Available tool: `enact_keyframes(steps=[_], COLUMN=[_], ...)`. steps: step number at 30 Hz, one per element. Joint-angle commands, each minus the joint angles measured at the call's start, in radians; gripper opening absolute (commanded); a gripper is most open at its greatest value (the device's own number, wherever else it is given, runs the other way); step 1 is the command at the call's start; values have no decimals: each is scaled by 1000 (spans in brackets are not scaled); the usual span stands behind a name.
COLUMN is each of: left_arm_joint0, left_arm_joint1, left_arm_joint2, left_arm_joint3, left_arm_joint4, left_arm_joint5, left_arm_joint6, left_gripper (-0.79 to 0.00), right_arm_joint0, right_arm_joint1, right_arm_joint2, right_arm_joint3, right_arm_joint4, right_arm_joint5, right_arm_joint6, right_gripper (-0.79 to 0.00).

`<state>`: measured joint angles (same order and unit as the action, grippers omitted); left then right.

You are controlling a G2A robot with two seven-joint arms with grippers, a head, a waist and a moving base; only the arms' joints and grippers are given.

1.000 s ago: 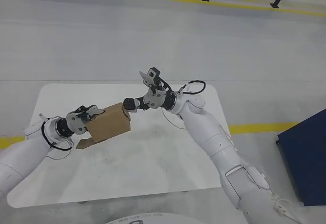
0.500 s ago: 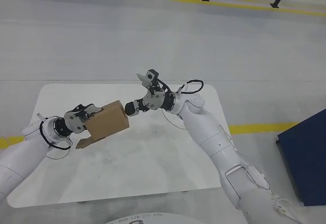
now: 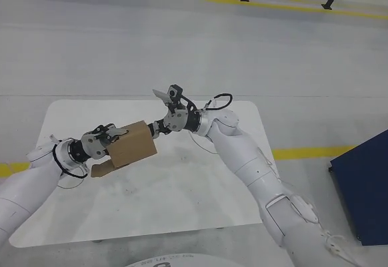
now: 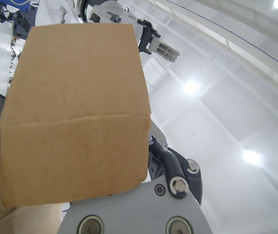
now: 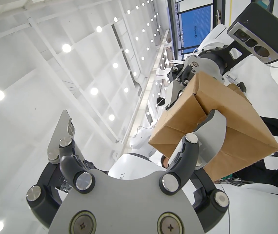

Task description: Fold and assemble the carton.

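While your left claw (image 3: 106,140) clamps the brown carton (image 3: 133,143), your wide-open right claw (image 3: 158,112) rests one finger (image 5: 212,132) on its folded end flaps.

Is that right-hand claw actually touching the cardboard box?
Touching. In the right wrist view, one finger of the open right gripper presses against the folded end of the carton; the other finger stands clear.

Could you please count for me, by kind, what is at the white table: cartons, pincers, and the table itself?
carton: 1
pincers: 2 (left pincer, right pincer)
table: 1
Total: 4
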<state>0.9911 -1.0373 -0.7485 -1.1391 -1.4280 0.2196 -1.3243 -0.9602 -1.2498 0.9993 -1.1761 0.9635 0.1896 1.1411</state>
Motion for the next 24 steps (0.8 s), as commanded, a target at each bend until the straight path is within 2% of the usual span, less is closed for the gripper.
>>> enact_keyframes(steps=[1,11,17,24], left_arm_joint0=[2,18,29,42], left_arm_joint1=[-2,-14,-17,-22], left_arm_joint2=[-6,-42,-69,-94], left_arm_joint3=[0,7,5,-6], left_arm_joint4=[6,23,49,68], left_arm_joint5=[2,6,-7,-2], left_arm_joint6=[2,4,0,0], left_gripper=[-785,-785,-785,-785], right_arm_joint0=[4,22,34,50], right_arm_joint1=[-3,-15,-13,-15], right_arm_joint2=[-7,-25,-11,-22], right_arm_joint3=[4,31,53,65], right_arm_joint4=[-3,-2,55,29], right_arm_joint5=[3,9,123,179], right_arm_joint6=[-3,-12,59,12], right_gripper=[0,0,0,0])
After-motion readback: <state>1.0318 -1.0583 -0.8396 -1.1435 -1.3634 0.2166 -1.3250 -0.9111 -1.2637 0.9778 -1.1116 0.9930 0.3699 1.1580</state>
